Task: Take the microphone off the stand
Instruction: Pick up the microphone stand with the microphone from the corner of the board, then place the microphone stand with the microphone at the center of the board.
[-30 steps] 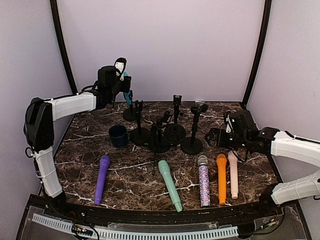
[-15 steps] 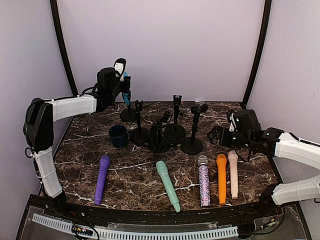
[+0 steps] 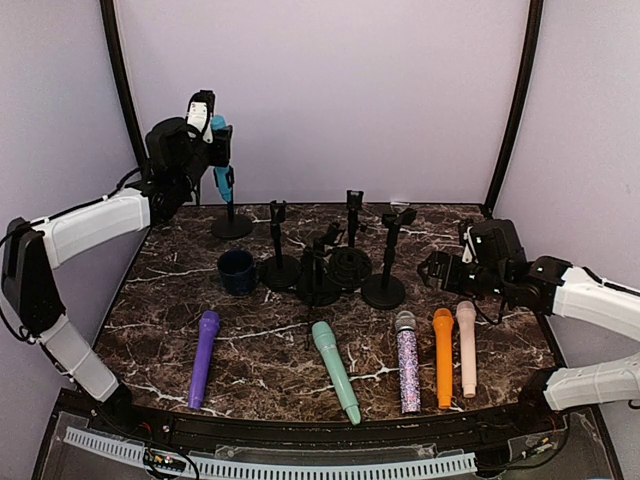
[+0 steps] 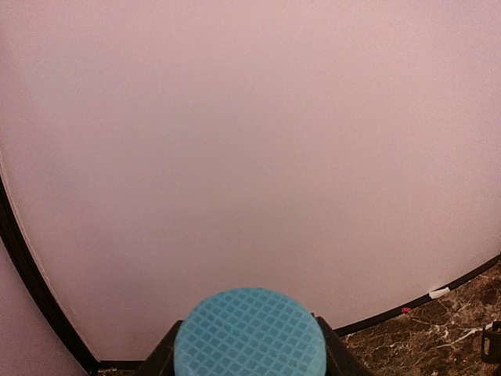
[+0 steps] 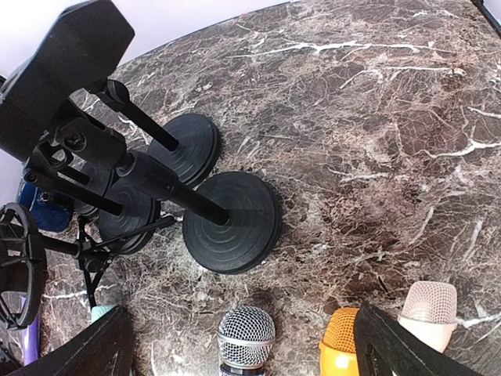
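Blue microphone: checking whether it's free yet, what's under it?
Directly below the blue mesh-headed microphone is a thin black stand with a round base. Whether its clip still holds the handle cannot be seen.

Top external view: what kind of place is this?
Probably an enclosed robot test booth, not a real studio: a plain lavender backdrop curves around a marble-pattern table, and loose microphones lie in a row like props in front of clustered stands.
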You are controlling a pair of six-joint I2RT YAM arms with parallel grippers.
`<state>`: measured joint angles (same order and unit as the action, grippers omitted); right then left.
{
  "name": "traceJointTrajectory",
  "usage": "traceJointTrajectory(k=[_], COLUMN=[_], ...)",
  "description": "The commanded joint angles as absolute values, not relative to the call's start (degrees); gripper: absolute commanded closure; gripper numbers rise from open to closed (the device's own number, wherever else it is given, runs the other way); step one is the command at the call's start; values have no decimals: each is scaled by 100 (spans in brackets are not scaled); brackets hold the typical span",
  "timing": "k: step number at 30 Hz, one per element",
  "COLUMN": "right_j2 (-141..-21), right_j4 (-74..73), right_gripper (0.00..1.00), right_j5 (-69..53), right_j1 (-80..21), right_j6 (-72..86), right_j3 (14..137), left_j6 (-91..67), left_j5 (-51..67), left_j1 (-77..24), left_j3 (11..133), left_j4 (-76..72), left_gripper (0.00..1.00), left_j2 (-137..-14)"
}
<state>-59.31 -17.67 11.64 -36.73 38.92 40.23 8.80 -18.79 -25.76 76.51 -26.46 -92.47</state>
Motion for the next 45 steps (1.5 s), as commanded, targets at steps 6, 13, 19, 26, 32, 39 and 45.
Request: traceJointTrajectory(k=[6,13,19,26,32,39,45], right_j2=[-5617,-5179,-4817,-4539,-4494,-4524,-4454], right_j4=[-1863,-1828,-1957,-2019,-1753,-1190,-740], right_gripper=[1,1,1,1,2,3,3], right_j5=[1260,1012,896,767,346,-172,-524], right_j1=[-3636,-3639,-3639,-3639,-3647,-3685,-3904], right_j6=[3965,3955,3954,3975,3870,3816,3699], right_j3=[3952,3786,3671,3570,3493,3350,3322], left_j6=[604,366,214,-246,-1015,-1422,-1456], left_j5=[-330,803,2278,3412,4289,4392,4372], left_j1=[-2549,-2549,-2549,-2549,-2568,-2731,-3129], left_j3=[7718,7548,7062,5992,4911,4159,3852], left_j4=[-2319,-1194,-492,-658,-1716,-2557,-2834], left_gripper=[100,100,100,100,100,100,100], left_j2=[-7574,-6536,-5870,-5282,-5079,-4908,-4988])
